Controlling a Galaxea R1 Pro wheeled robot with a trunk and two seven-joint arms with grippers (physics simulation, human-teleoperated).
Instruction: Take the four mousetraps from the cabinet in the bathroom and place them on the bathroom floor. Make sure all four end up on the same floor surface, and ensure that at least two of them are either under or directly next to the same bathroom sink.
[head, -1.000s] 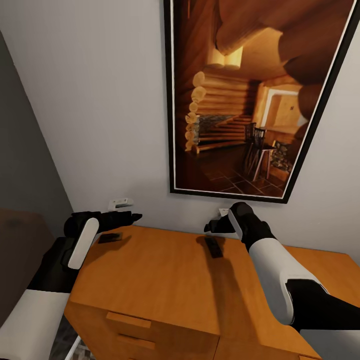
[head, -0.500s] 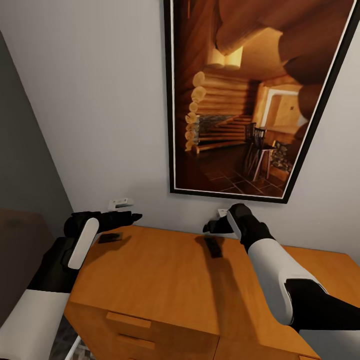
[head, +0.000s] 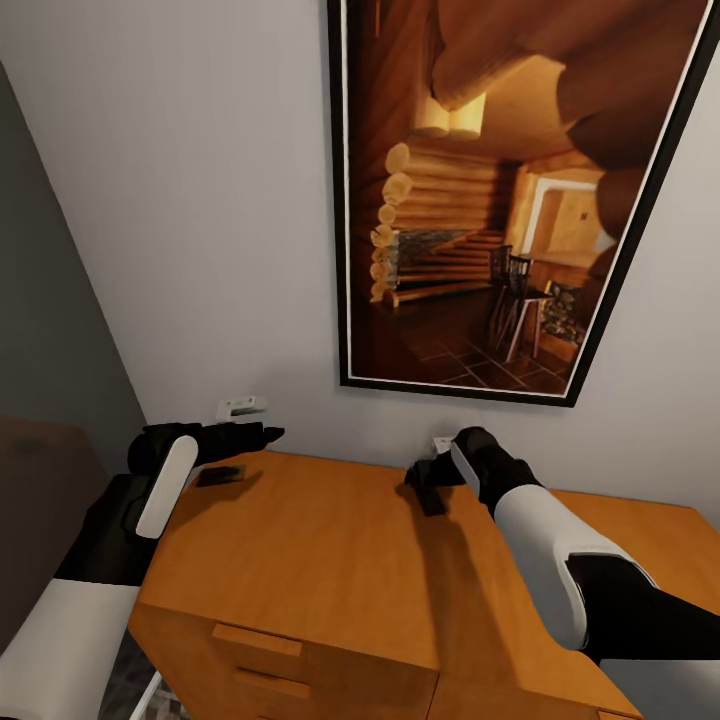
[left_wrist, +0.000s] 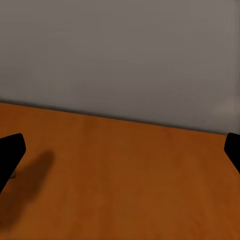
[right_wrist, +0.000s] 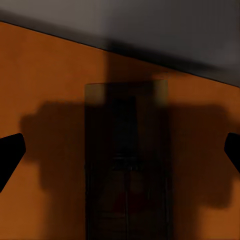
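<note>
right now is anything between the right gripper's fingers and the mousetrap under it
Nothing. In the right wrist view the mousetrap lies on bare cabinet top, centred between the open right gripper fingertips.

A home room: framed log-cabin picture above a wooden cabinet.

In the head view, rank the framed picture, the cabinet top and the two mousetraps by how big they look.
1. Framed picture.
2. Cabinet top, slightly smaller, partly cut off by the frame edge.
3. The mousetraps: left one and right one look alike; the right tool partly covers the right one.
</note>
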